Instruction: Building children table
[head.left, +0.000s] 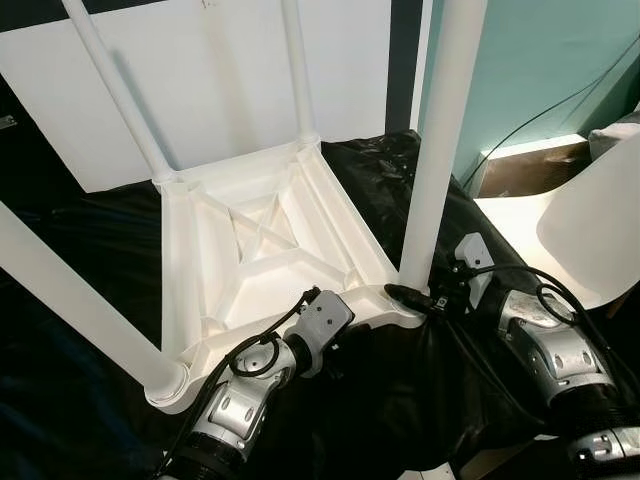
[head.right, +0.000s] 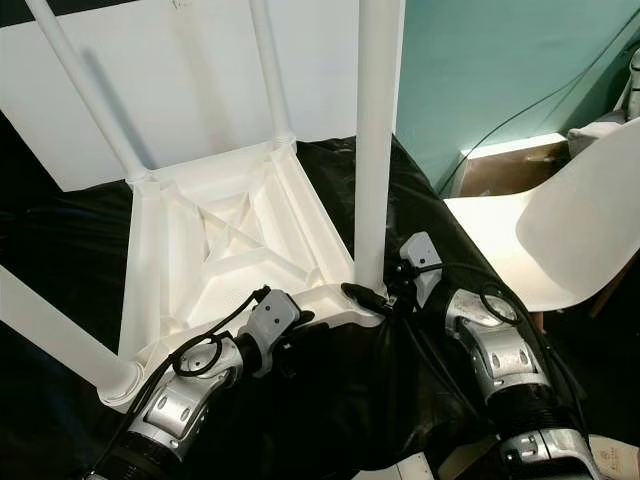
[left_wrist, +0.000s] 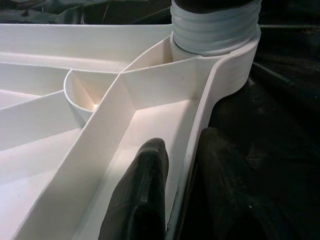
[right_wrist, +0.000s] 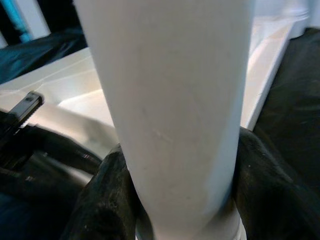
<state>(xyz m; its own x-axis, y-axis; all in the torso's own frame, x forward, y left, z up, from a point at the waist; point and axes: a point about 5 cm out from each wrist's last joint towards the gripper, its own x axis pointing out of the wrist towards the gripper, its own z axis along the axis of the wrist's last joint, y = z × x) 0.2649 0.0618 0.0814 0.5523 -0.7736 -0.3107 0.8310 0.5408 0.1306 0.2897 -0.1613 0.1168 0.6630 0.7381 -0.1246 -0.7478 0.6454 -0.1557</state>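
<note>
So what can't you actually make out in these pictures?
- Tops of the table legs: cut off by the upper edge, eye views.
- One right gripper fingertip: hidden behind the leg it clamps, eye views.
- Table top face: upside down on the black sheet.
- Chair: cut off at right.

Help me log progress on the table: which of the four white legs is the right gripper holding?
The near right leg, the one standing by the teal wall. The right gripper clamps it low, just above its socket; the other three legs stand untouched.
</note>
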